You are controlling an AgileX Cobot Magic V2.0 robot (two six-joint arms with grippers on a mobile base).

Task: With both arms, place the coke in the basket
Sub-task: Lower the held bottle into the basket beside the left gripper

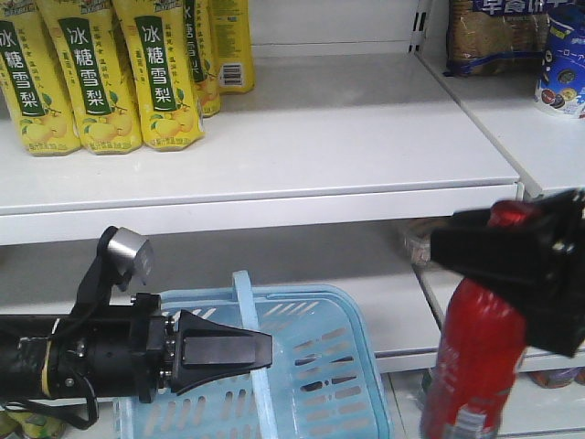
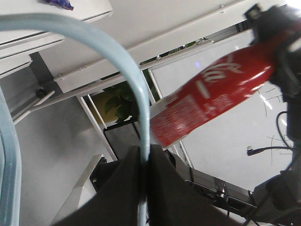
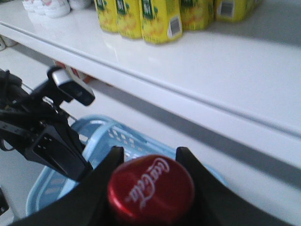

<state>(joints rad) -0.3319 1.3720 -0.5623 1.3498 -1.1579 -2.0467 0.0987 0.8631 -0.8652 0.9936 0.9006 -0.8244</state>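
The left wrist view shows the left gripper [image 2: 145, 157] clamped shut on the thin, rounded hoop handle [image 2: 117, 56]. The basket [image 1: 356, 320] of slotted light blue plastic is seen most fully from the front. The round red top of the coke [image 3: 150, 188], with its white script, is shown only in the right wrist view, where it is pinched between the black fingers of the right gripper [image 3: 149, 157]. One glossy, slim bottle, one basket and two grippers are counted. The bottle is held slightly tilted just beside the basket's right rim, outside it. Three yellow cartons [image 1: 91, 82] are lined up in front on the smooth white shelf [image 1: 320, 137].
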